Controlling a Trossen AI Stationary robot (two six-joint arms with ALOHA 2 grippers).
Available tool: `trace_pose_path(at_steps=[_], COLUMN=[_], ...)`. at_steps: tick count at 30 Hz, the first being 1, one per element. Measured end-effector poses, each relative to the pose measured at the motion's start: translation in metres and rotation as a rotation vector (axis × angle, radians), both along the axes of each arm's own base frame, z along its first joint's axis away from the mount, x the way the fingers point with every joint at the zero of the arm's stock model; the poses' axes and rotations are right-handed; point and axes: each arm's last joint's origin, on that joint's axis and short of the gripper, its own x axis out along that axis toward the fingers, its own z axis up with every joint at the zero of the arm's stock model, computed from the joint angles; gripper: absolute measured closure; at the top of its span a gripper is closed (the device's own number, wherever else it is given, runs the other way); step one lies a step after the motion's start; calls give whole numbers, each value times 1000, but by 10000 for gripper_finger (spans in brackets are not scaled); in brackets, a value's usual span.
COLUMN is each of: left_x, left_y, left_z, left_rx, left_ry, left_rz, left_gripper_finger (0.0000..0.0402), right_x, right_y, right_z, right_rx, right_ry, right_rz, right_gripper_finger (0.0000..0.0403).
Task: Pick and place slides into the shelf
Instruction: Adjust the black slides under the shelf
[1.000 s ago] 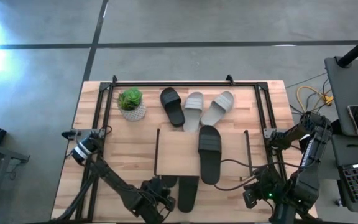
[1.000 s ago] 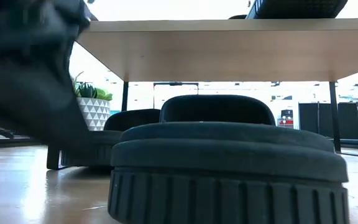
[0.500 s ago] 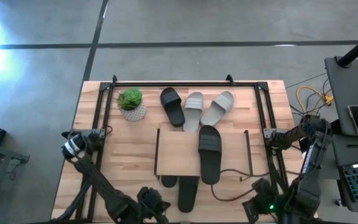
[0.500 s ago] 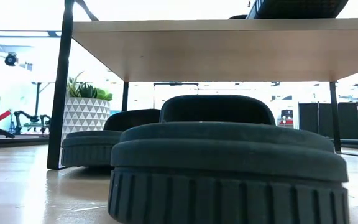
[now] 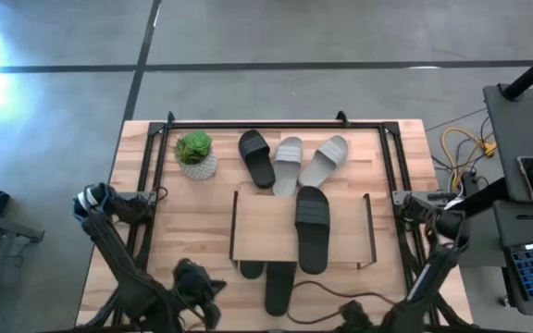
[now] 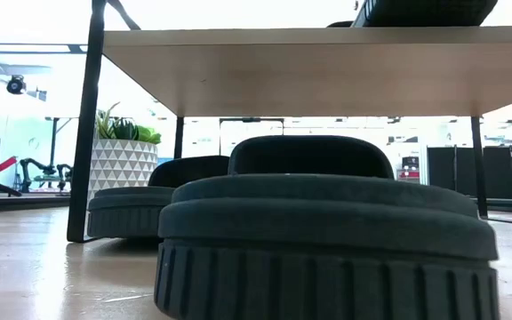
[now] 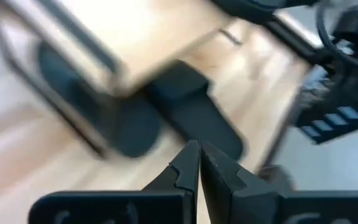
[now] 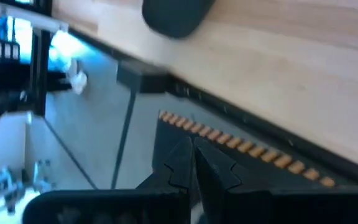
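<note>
one black slide [image 5: 312,228] is laid on the shelf [image 5: 265,227], two dark slides [image 5: 278,287] are tucked beneath it, and three are left behind it on the counter [image 5: 202,208]. both the left gripper [image 7: 199,163] and right gripper [image 8: 192,158] are seen with jaws together, empty.

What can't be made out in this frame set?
- High view: the two dark slides under the shelf show only their near ends; the plank covers the rest.
- Low view: the nearest slide fills the picture and hides most of the table behind it.
- Left wrist view: the shelf and slides are blurred.
- High view: the right gripper lies at the bottom edge, cut off.
</note>
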Motion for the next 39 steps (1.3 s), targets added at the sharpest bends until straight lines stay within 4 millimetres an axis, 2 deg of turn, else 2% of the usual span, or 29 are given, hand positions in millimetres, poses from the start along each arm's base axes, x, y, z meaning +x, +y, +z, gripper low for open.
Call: trace_pose_path(at_steps=[4,7,14,18,23,29,39], left_x=[-22,-38,-71,-86,-101,-113,-119], left_y=[16,24,40,52,66,81,94], left_z=[0,-7,-33,-49,-59,-58,-61], left_rx=[53,40,-111,-162,-187,-187,-164], left_ry=[84,111,33,2,-29,-59,-66], left_rz=[28,8,-51,-87,-154,-240,-277], left_gripper_finger=[402,402,402,402,402,402,402], right_x=[29,51,90,108,132,144,146], right_y=[4,8,14,15,14,3,-3], right_z=[-18,-22,-25,-31,-40,-38,-36], right_rx=[-42,-66,-100,-95,-90,-129,-108], right_ry=[-11,-22,-20,-20,-23,22,110], right_rz=[-56,-49,-69,-101,-138,-178,-157], right_gripper_finger=[392,392,392,392,392,392,392])
